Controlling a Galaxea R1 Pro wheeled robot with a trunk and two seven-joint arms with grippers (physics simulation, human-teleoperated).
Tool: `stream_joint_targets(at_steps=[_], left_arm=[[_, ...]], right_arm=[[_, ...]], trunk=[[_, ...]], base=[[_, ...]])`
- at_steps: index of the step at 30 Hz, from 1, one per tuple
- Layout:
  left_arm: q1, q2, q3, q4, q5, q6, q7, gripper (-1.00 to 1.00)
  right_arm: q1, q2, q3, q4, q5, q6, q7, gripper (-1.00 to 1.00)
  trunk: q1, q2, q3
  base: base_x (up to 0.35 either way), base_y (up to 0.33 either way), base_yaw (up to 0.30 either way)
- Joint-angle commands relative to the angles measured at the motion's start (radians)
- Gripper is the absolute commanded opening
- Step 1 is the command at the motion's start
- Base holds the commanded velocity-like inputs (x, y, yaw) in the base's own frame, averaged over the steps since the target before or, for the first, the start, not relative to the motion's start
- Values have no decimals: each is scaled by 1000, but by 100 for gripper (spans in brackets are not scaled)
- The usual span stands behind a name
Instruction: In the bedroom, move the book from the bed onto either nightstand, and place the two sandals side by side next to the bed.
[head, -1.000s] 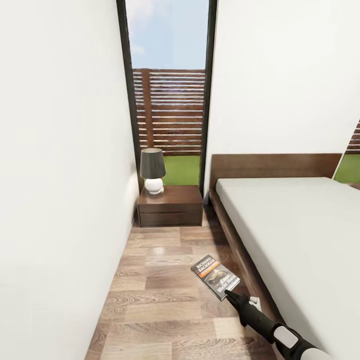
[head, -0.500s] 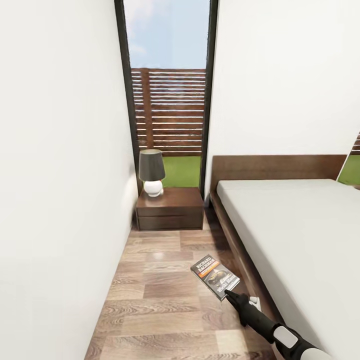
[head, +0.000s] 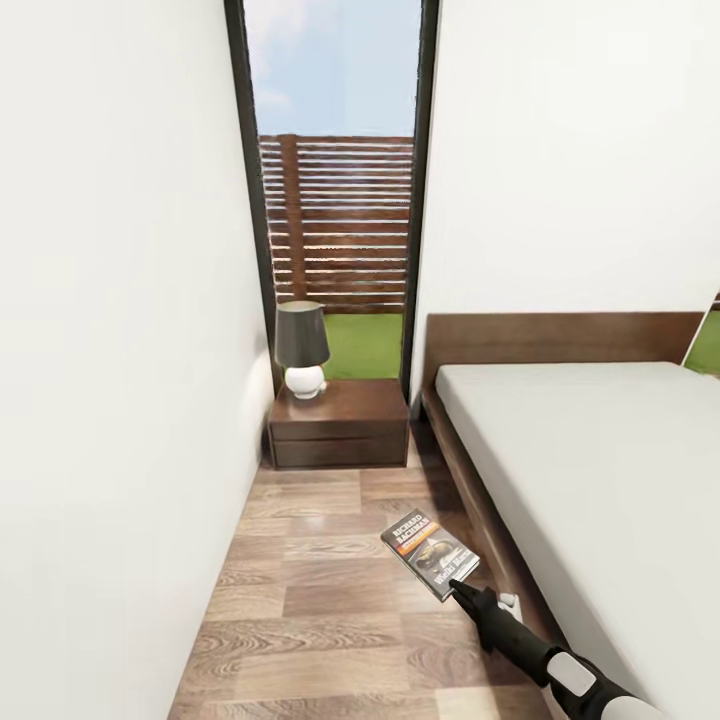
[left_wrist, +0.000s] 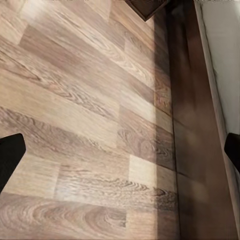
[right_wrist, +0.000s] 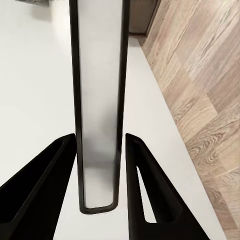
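Black right gripper (right_wrist: 100, 165) jaws clamp the book (head: 430, 553) edge-on over wood floor (head: 300, 600); left gripper (left_wrist: 120, 150) jaws spread, seemingly empty, beside the bed (head: 590, 470).

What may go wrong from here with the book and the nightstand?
1. The right gripper holds the book only by its near edge, so it may slip out.
2. The lamp stands on the left part of the nightstand; the book could knock it.
3. The bed frame leaves a narrow way.
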Motion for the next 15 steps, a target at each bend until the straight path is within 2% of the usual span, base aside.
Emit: stream_joint_targets(at_steps=[1,15], left_arm=[[-1,0,-4,2,6,-5,-2,100],[-1,0,-4,2,6,-5,-4,100]], right_arm=[[-1,0,-12,0,0,10,1,-100],[-1,0,-11,0,1,10,1,-100]], trunk=[[0,0,-1],[0,0,-1]], base=[[185,0,0],[185,0,0]])
